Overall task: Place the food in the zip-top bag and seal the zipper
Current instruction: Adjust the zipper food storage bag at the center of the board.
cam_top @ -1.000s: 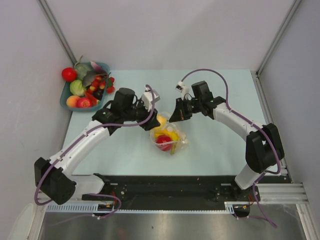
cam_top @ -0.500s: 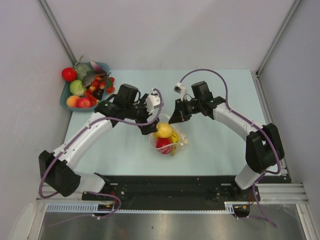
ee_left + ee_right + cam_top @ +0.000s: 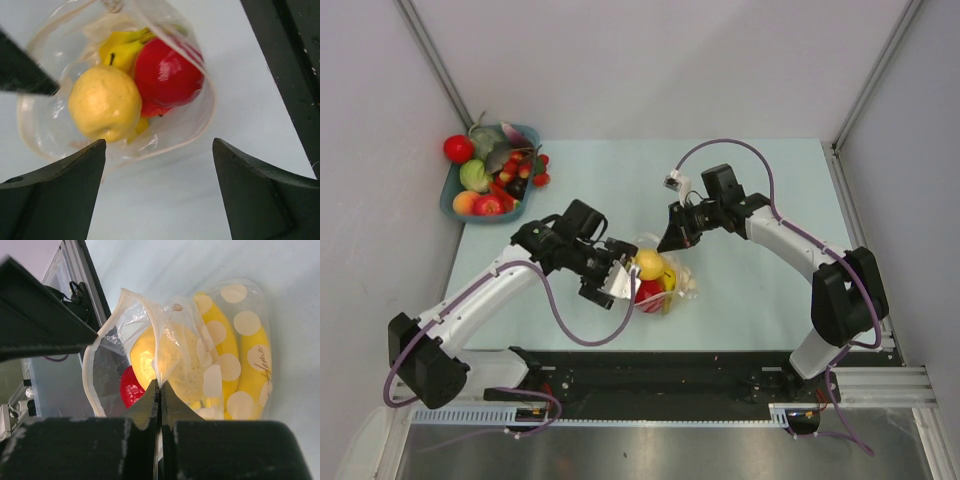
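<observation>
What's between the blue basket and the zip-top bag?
Top view: the left gripper, open, and its arm lie between the blue basket and the zip-top bag; beneath them, bare table.

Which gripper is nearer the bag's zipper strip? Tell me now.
Right. The right gripper is shut on the zipper of the zip-top bag; the left gripper hangs open beside the bag.

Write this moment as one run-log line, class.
right gripper: shut on zip-top bag rim | left gripper: open, empty, beside bag | in bag: yellow round fruit, red fruit, banana | zipper: unsealed
</observation>
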`<state>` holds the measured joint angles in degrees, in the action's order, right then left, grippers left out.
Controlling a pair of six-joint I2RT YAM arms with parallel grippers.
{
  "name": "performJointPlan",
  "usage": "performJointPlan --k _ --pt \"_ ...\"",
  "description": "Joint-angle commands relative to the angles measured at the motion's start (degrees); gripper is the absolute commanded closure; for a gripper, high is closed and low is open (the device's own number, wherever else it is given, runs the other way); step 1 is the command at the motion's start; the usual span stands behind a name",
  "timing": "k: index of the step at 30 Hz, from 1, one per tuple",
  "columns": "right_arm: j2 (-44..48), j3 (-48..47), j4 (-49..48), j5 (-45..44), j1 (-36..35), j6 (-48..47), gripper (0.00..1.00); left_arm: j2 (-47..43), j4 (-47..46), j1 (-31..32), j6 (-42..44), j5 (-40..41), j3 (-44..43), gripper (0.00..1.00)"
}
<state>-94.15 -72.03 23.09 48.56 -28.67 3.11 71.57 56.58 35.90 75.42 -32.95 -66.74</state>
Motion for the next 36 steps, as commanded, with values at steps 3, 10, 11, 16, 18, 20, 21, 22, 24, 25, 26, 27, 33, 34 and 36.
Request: performJointPlan --k 3,10,11,16,18,20,21,22,24,25,26,27,33,34,36 --pt "1.2 -2.9 1.8 1.2 -0.4 -2.5 1.00 -1.2 0.0 5.8 14.1 2.3 4.5 0.20" --pt "1.6 -4.1 4.5 1.3 -1.4 -5.0 1.00 -3.1 -4.9 10.7 7.2 4.7 3.6 0.79" --pt "2.2 -4.3 5.0 1.1 -1.5 -6.0 1.00 -3.4 -5.4 10.9 4.8 4.2 2.2 0.90" --pt "2.6 -5.8 8.8 0.5 -1.6 -10.3 1.00 -4.9 -9.5 11.0 -12.0 4.1 -3.7 1.00" --pt "2.5 -6.8 10.6 0.8 -1.8 -11.4 1.00 -6.1 -10.9 11.0 -16.8 3.4 -3.9 1.00" --pt "2.7 -8.9 12.0 0.4 -2.4 -13.7 1.00 -7.1 -13.3 11.0 -21.6 3.4 -3.2 1.00" --pt "2.9 -9.5 13.0 -0.6 -2.8 -14.5 1.00 -7.2 -13.5 11.0 -22.5 4.0 -2.7 1.00" --pt "3.1 -10.4 13.4 -1.2 -3.1 -15.2 1.00 -7.2 -13.3 11.0 -23.2 4.4 -1.8 1.00" --pt "3.3 -10.7 13.9 -3.1 -4.0 -17.2 1.00 -7.4 -13.4 11.0 -25.8 3.7 -1.0 1.00" --pt "3.3 -10.6 14.1 -3.8 -4.2 -17.6 1.00 -7.4 -12.8 11.1 -26.0 2.9 -0.2 1.00" --pt "3.3 -10.4 14.5 -4.5 -4.7 -18.5 1.00 -7.6 -11.9 11.2 -27.2 2.5 0.4 1.00" --pt "3.2 -10.2 14.5 -5.0 -4.9 -18.8 0.99 -7.8 -11.9 11.2 -27.7 1.8 1.1 1.00" --pt "4.1 -10.9 17.1 -6.4 -4.6 -19.2 0.31 -9.2 -12.3 11.2 -30.0 1.8 3.2 1.00" --pt "4.8 -11.1 17.4 -6.5 -4.0 -19.1 0.21 -9.5 -12.5 11.2 -30.3 1.9 3.3 1.00" --pt "7.3 -11.9 18.6 -6.0 -2.3 -18.8 0.13 -9.9 -12.5 11.2 -30.5 1.9 3.5 1.00"
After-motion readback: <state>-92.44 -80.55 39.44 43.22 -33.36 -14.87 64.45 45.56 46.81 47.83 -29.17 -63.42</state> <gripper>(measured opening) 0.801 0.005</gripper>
